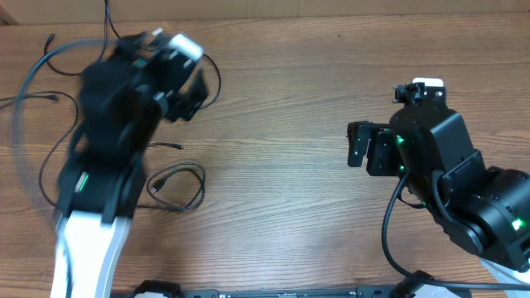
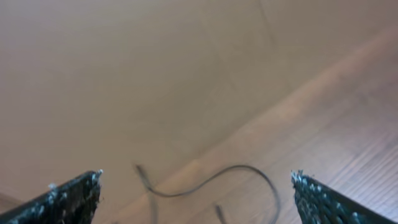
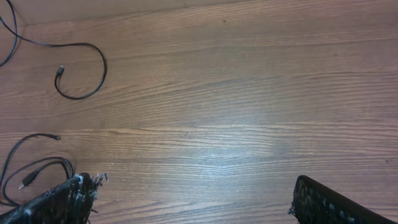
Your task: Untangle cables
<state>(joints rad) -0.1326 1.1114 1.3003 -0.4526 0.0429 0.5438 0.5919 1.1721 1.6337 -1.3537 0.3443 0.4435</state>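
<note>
Thin black cables lie as separate strands on the left of the wooden table. One loose loop [image 1: 177,185] sits beside the left arm, another strand [image 1: 50,56] lies at the far left, and an arc [image 1: 217,83] curves by the left gripper. My left gripper [image 1: 189,95] is motion-blurred at the upper left; the left wrist view shows it open [image 2: 197,176] over a curved cable [image 2: 214,180]. My right gripper [image 1: 353,145] is open and empty [image 3: 196,182] over bare wood. The right wrist view shows a hooked cable with a plug [image 3: 81,68] and a loop [image 3: 31,168] off to its left.
A beige wall or board [image 1: 331,7] borders the far edge of the table. The arms' thicker black cables run at the left [image 1: 21,124] and lower right [image 1: 387,232]. Bare wood lies between the two grippers [image 1: 281,165].
</note>
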